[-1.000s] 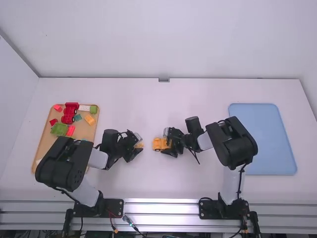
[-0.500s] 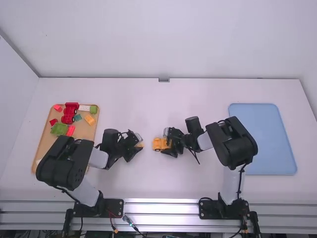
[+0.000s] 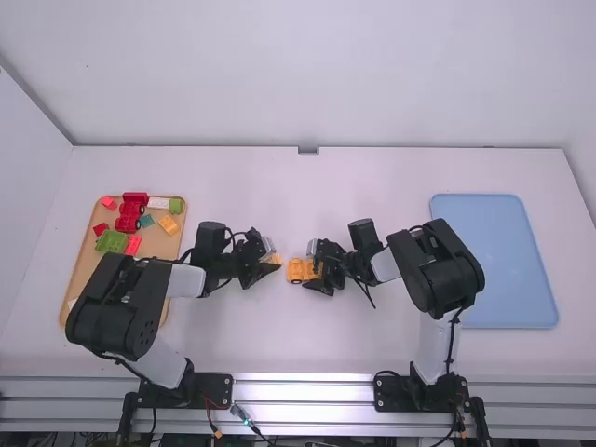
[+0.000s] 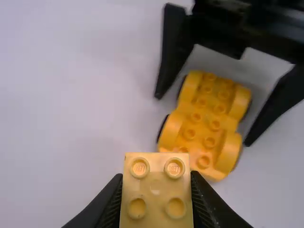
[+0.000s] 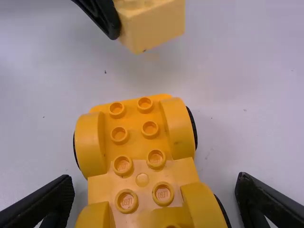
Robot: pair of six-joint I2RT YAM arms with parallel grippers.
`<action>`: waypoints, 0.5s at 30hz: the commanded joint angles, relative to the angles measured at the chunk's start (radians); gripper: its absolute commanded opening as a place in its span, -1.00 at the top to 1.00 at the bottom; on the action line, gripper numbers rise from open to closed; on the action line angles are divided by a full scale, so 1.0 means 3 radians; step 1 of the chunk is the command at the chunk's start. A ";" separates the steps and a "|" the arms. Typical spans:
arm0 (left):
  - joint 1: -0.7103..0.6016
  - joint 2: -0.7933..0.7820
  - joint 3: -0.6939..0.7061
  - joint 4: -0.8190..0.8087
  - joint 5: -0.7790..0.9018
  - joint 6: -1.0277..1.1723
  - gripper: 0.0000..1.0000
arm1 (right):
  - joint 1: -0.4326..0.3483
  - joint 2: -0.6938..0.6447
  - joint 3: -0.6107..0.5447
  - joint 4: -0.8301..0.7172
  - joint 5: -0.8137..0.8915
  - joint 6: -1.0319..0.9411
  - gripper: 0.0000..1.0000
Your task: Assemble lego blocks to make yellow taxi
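Observation:
The left gripper (image 3: 264, 264) is left of the table's middle, shut on a yellow block (image 3: 275, 259). In the left wrist view, the left gripper (image 4: 156, 202) pinches this studded block (image 4: 156, 187) from both sides. The wheeled yellow base (image 3: 295, 270) rests on the table, with the right gripper (image 3: 318, 272) at its right part. From the right wrist view, the right gripper (image 5: 154, 199) stands open astride the base (image 5: 137, 137), a gap on each side. The held block (image 5: 154, 23) hangs above the table, apart from the base.
An orange-brown tray (image 3: 82, 272) at the left holds red, green and other blocks, including a red wheeled piece (image 3: 130, 210). A blue tray (image 3: 494, 261) lies at the right. The left forearm passes over the orange-brown tray's near part.
My left gripper has moved right with the yellow block, closer to the wheeled base. The right arm and the base have kept still.

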 commanded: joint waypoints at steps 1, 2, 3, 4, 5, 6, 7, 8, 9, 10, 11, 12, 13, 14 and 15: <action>-0.0027 -0.0028 0.0196 -0.0272 0.0464 0.0496 0.48 | 0.0006 0.0047 0.0043 -0.0011 -0.0022 0.0017 -0.79; -0.0058 0.0009 0.0310 -0.0493 0.0472 0.0659 0.48 | 0.0005 0.0047 0.0043 -0.0010 -0.0022 0.0017 -0.79; -0.0090 0.0036 0.0398 -0.0652 0.0468 0.0768 0.51 | 0.0003 0.0047 0.0043 -0.0011 -0.0020 0.0015 -0.80; -0.0118 0.0055 0.0450 -0.0746 0.0472 0.0833 0.52 | 0.0004 0.0047 0.0043 -0.0011 -0.0020 0.0013 -0.79; -0.0155 0.0076 0.0505 -0.0848 0.0470 0.0916 0.52 | 0.0010 0.0047 0.0043 -0.0011 -0.0020 0.0004 -0.79; -0.0200 0.0095 0.0554 -0.0924 0.0463 0.0998 0.54 | 0.0009 0.0047 0.0043 -0.0011 -0.0020 0.0004 -0.79; -0.0287 0.0139 0.0621 -0.0987 0.0432 0.1076 0.55 | -0.0003 0.0047 0.0043 -0.0011 -0.0020 0.0005 -0.79; -0.0317 0.0155 0.0640 -0.0985 0.0420 0.1076 0.56 | -0.0006 0.0047 0.0043 -0.0010 -0.0019 0.0005 -0.78; -0.0362 0.0200 0.0680 -0.0978 0.0390 0.1072 0.56 | -0.0023 0.0047 0.0043 -0.0010 -0.0022 0.0004 -0.76; -0.0387 0.0220 0.0702 -0.0977 0.0366 0.1071 0.56 | -0.0032 0.0047 0.0043 -0.0010 -0.0022 0.0003 -0.74; -0.0444 0.0285 0.0752 -0.0987 0.0284 0.1072 0.57 | -0.0048 0.0047 0.0043 -0.0011 -0.0022 -0.0018 -0.64; -0.0465 0.0312 0.0767 -0.0999 0.0261 0.1073 0.57 | -0.0048 0.0047 0.0043 -0.0011 -0.0022 -0.0019 -0.58; -0.0481 0.0331 0.0776 -0.1010 0.0258 0.1074 0.56 | -0.0046 0.0047 0.0043 -0.0011 -0.0023 -0.0018 -0.50; -0.0498 0.0356 0.0778 -0.1005 0.0270 0.1073 0.56 | -0.0045 0.0047 0.0043 -0.0009 -0.0020 -0.0017 -0.39; -0.0514 0.0376 0.0778 -0.1006 0.0270 0.1076 0.55 | -0.0046 0.0047 0.0043 -0.0009 -0.0022 -0.0020 -0.27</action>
